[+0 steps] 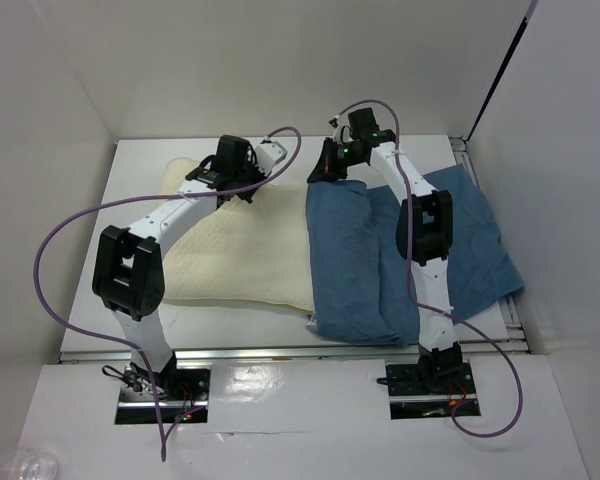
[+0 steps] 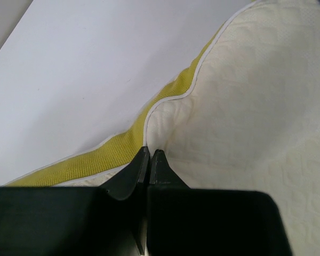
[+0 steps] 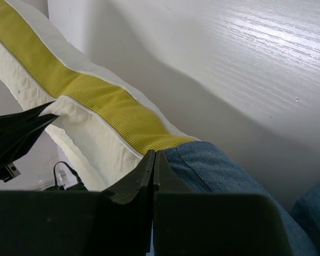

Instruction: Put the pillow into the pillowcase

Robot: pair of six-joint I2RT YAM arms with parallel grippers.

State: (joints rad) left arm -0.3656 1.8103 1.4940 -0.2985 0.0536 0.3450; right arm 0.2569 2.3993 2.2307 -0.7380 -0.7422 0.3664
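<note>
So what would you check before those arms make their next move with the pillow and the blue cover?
1. Left gripper shut on the pillow edge: ok.
2. Right gripper shut on the pillowcase hem: ok.
3. Pillow end started into the pillowcase: ok, its yellow band runs under the blue fabric.
4. Pillow fully inside: not ok, most of it lies outside on the table.
5. Pillowcase mouth open wide enough: cannot tell.

Cream pillow (image 1: pixel 240 255), quilted all over, its yellow mesh band (image 3: pixel 96 101) edged in white piping. The pillowcase (image 1: pixel 350 270) is plain dusty blue. There are purple cables (image 1: pixel 37 262) and a white table (image 1: pixel 145 165).
</note>
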